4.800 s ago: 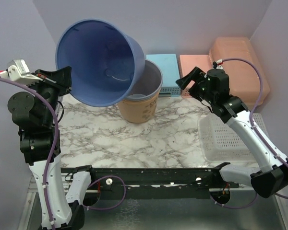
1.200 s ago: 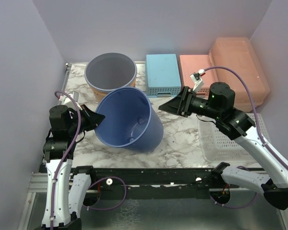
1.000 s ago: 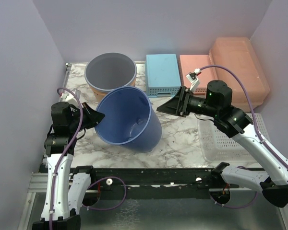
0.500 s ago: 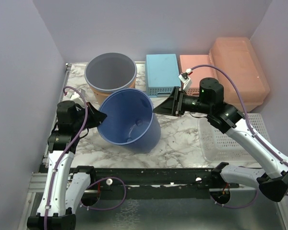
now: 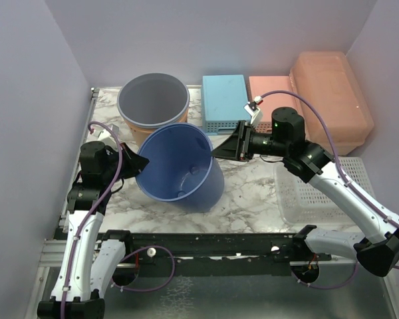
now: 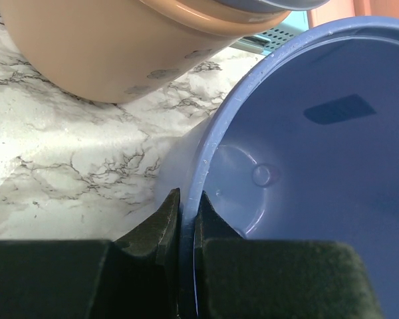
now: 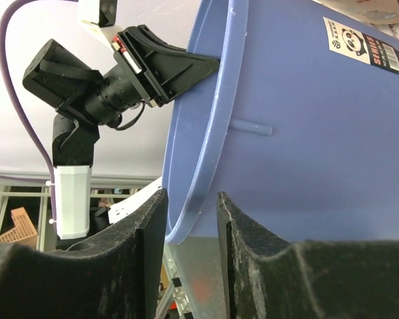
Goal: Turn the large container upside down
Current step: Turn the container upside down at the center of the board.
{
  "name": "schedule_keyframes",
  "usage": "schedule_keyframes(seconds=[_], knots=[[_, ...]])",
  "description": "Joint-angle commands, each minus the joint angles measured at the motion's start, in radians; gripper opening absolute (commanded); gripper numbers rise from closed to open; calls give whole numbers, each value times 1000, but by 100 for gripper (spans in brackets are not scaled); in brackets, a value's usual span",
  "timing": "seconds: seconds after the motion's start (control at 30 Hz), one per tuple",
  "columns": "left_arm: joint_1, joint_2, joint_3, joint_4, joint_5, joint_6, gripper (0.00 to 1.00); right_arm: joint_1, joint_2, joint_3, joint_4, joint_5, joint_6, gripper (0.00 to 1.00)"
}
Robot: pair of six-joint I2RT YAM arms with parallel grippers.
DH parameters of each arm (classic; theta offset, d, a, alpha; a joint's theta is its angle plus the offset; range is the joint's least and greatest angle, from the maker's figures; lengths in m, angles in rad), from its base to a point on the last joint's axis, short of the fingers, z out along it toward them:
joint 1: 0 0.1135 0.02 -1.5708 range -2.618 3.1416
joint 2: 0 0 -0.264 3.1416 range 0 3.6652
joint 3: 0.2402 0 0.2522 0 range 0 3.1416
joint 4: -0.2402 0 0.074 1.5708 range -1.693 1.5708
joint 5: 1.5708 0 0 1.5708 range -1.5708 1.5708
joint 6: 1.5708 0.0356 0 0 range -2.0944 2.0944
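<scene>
6 containers are on the counter (image 5: 253,196). At the far edge, from left to right, stand an orange bucket (image 5: 153,100), a flat blue box (image 5: 225,100), a pink box (image 5: 266,90) and, in the far right corner, a peach box (image 5: 329,93) with its lid on. 1 white basket (image 5: 306,193) with holes lies at the right edge.

The large blue bucket (image 5: 179,169) is left of the middle, just before the orange bucket, tilted with its mouth up. Its inner wall and bottom are in plain view. I cannot tell if it rests on the counter.

The left gripper (image 6: 186,199) is pressed together on the bucket's left rim. The right gripper (image 7: 189,199) has its 2 fingers spread, 1 on each side of the opposite rim, with a gap on the right side.

Bare marble shows along the near edge and between the bucket and the white basket.
</scene>
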Motion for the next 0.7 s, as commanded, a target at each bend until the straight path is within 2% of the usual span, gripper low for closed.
schedule_keyframes(seconds=[0.0,0.47,0.67], knots=[[-5,-29,-8,69,0,-42,0,6,21,-11,23,-21,22,36],[-4,-42,-18,68,10,-44,0,23,48,-8,34,2,46,36],[-5,-50,-18,69,3,-43,0,49,55,36,-33,86,19,38]])
